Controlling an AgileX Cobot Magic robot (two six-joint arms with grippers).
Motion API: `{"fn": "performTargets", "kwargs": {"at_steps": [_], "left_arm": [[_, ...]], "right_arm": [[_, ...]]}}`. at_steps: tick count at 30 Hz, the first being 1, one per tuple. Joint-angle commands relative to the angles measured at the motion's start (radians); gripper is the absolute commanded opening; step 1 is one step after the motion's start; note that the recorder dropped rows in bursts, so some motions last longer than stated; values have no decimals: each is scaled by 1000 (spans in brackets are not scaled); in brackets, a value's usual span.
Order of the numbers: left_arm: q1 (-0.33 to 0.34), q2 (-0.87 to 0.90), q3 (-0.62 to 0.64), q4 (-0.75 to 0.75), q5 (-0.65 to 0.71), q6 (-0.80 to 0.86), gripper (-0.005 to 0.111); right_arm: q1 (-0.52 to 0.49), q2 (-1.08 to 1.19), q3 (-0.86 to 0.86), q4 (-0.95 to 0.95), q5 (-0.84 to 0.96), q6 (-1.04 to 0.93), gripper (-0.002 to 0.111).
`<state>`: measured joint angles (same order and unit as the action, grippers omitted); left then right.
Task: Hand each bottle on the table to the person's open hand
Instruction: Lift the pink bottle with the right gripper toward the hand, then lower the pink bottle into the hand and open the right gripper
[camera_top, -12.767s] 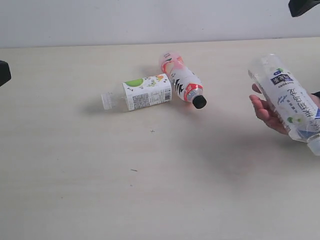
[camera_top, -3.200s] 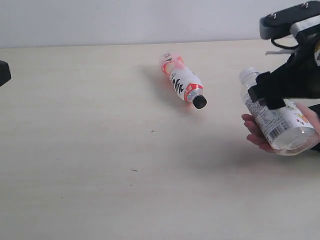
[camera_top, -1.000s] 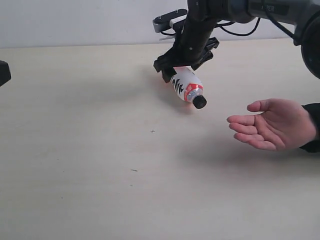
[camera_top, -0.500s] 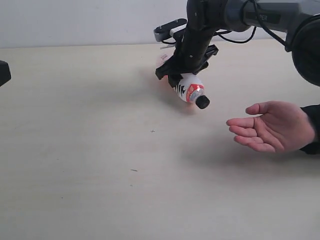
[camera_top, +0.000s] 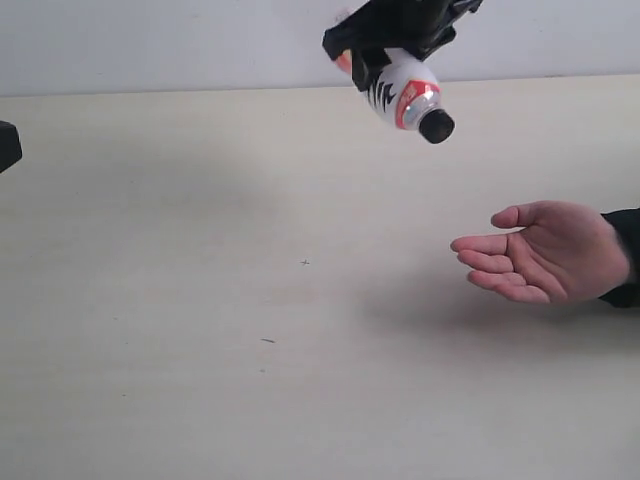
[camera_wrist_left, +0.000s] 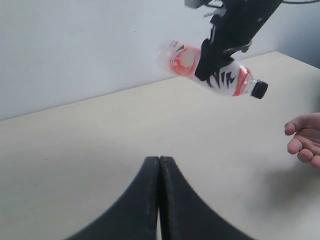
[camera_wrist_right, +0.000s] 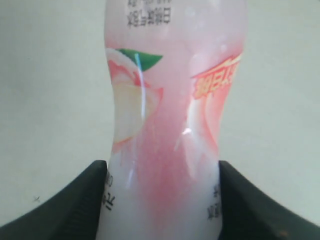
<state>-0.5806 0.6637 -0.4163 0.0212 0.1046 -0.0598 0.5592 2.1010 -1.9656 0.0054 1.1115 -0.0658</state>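
Grips the pinkish-red bottle (camera_top: 410, 90) around its narrow waist with the right claw (camera_top: 388, 40), high above the counter (camera_top: 200, 350). Holds it lying over, black cap (camera_top: 436, 126) tipped down toward the person's open hand (camera_top: 550, 250), probably so as to land lengthwise across it. Hand turned up and low at the right, well apart from the bottle. Left claw (camera_wrist_left: 159, 200) high over the counter, fingers pressed together, holding nothing, out of the way. No other bottles in sight.

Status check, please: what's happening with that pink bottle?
Right end effector shut on pink bottle, high above table. Left end effector shut, empty. Open hand palm-up, empty; nothing between.
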Motion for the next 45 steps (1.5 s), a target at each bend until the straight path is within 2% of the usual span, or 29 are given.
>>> {"fn": "performTargets", "kwargs": {"at_steps": [1, 4, 8, 12, 22, 31, 40, 45], "left_arm": [[2, -5, 3, 4, -4, 2, 1], [2, -5, 3, 4, -4, 2, 1], [2, -5, 3, 4, -4, 2, 1], [2, -5, 3, 4, -4, 2, 1], [2, -5, 3, 4, -4, 2, 1], [2, -5, 3, 4, -4, 2, 1], [2, -5, 3, 4, -4, 2, 1], [2, -5, 3, 4, -4, 2, 1]], "right_arm": [[-6, -109, -4, -5, 110, 20, 0], [-6, -177, 16, -5, 110, 20, 0], [-6, -315, 124, -5, 110, 25, 0], [-6, -461, 281, -5, 93, 29, 0], [-6, -814, 797, 42, -192, 51, 0], [-6, -924, 1166, -45, -346, 196, 0], [-6, -924, 1240, -268, -310, 404, 0], [-6, -924, 1263, -285, -308, 409, 0]]}}
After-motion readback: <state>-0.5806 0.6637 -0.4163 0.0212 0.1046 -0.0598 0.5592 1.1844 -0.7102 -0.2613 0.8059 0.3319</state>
